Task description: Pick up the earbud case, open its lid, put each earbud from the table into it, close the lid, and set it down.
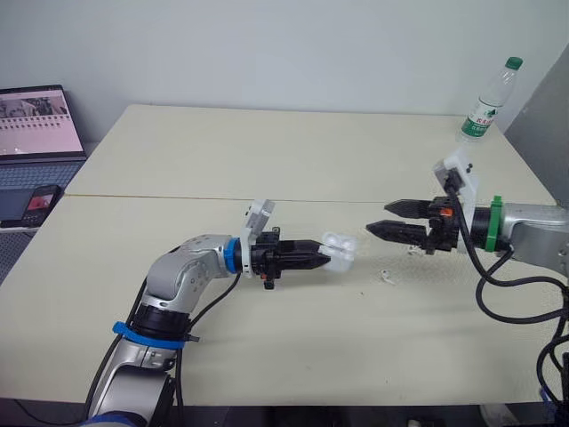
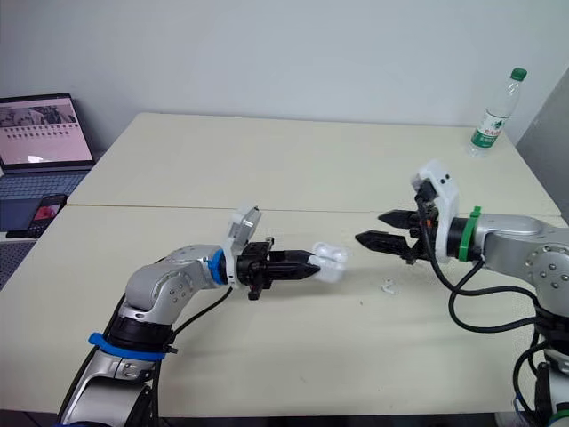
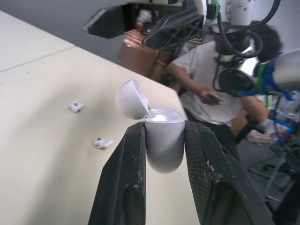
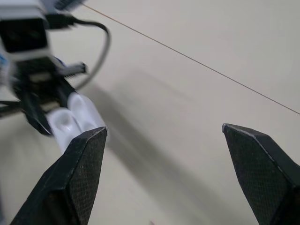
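At the far left, off the table's [image 1: 267,151] edge, sit one laptop [image 1: 36,124] and one phone [image 1: 40,200], neither part of the job. Next comes the left gripper [image 1: 322,255], its two black fingers clamped on the body of the single earbud case [image 3: 163,143], which it holds off the table with the opening turned toward the other arm. The lid [image 3: 131,99] is swung back on its hinge, so I judge the pick-up and the opening done and the loading step now in hand. Between the two arms, on the bare tabletop, lie two earbuds, both outside the case: the nearer earbud [image 1: 386,277] rests just past the case, and the farther earbud [image 3: 76,107] lies close under the right arm. The right gripper [image 1: 380,218] hovers above the table, facing the case, its fingers spread wide and holding nothing. The next move, as I read it, calls for this gripper to drop to one earbud, pinch that small, slippery piece squarely, and carry it to the open case while the left arm keeps the case steady. At the far right corner stands one water bottle [image 1: 489,102], and one person [image 3: 206,79] shows beyond the table in the left wrist view.
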Robot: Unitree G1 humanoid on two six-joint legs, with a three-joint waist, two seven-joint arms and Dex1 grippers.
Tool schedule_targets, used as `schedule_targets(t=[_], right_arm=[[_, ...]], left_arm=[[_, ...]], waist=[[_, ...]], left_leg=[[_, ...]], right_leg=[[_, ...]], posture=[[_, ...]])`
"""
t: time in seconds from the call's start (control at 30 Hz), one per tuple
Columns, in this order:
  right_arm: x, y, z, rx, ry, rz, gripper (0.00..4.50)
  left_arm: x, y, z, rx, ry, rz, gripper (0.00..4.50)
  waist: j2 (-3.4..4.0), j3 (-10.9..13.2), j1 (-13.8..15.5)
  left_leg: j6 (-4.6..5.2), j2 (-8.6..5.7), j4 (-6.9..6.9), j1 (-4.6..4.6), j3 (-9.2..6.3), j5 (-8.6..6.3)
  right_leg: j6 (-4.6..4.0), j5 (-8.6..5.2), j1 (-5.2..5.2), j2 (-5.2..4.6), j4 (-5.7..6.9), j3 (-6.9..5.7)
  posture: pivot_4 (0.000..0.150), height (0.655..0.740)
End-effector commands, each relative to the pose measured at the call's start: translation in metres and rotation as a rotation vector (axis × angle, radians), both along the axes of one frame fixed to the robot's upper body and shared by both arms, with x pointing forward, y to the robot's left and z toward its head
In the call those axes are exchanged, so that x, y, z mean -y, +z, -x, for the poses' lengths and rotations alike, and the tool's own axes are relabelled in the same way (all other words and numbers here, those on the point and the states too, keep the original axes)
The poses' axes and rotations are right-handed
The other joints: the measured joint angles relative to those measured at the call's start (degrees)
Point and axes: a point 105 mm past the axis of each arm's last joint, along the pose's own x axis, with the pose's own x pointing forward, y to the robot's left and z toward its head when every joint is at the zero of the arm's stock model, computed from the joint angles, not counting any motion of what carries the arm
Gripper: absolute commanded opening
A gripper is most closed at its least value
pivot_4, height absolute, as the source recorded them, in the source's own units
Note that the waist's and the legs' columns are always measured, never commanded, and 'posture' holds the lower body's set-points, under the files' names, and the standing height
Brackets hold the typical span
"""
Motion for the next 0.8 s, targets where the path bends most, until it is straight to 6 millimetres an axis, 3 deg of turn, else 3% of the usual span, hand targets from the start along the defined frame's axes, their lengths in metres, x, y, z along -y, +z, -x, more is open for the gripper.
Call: schedule_targets(t=[0.03, 0.43, 0.57, 0.8], right_arm=[[0.014, -0.014, -0.007, -0.004, -0.065, 0.120, 4.09], [-0.007, -0.072, 0.011, -0.116, 0.021, 0.486, 4.09], [-0.016, -0.078, 0.009, -0.130, 0.027, 0.502, 4.09], [-0.013, -0.084, 0.004, -0.177, -0.045, 0.545, 4.09]], left_arm=[[-0.014, 0.007, -0.006, 0.063, 0.085, 0.014, 0.84], [-0.040, 0.004, -0.002, 0.200, 0.249, -0.050, 0.84], [-0.041, 0.002, -0.003, 0.217, 0.264, -0.065, 0.84], [-0.040, -0.001, -0.005, 0.235, 0.274, -0.082, 0.84]], waist=[[0.00, 0.0, -0.1], [0.00, 0.0, 0.0], [0.00, 0.0, 0.0], [0.00, 0.0, 0.0]], left_leg=[[0.00, 0.00, 0.00, 0.00, 0.03, 0.00], [0.00, 0.01, 0.01, 0.00, 0.06, 0.00], [-0.01, 0.00, 0.04, 0.00, 0.07, 0.00], [-0.01, 0.01, 0.03, -0.02, 0.05, 0.00]], right_leg=[[0.00, 0.00, -0.02, -0.02, 0.00, 0.03], [0.00, 0.00, -0.07, -0.20, 0.04, 0.03], [0.00, 0.00, -0.06, -0.22, 0.04, 0.02], [-0.01, 0.01, -0.07, -0.19, 0.05, 0.01]], posture=[[0.150, 0.7362], [0.150, 0.7362], [0.150, 0.7362], [0.150, 0.7362]])
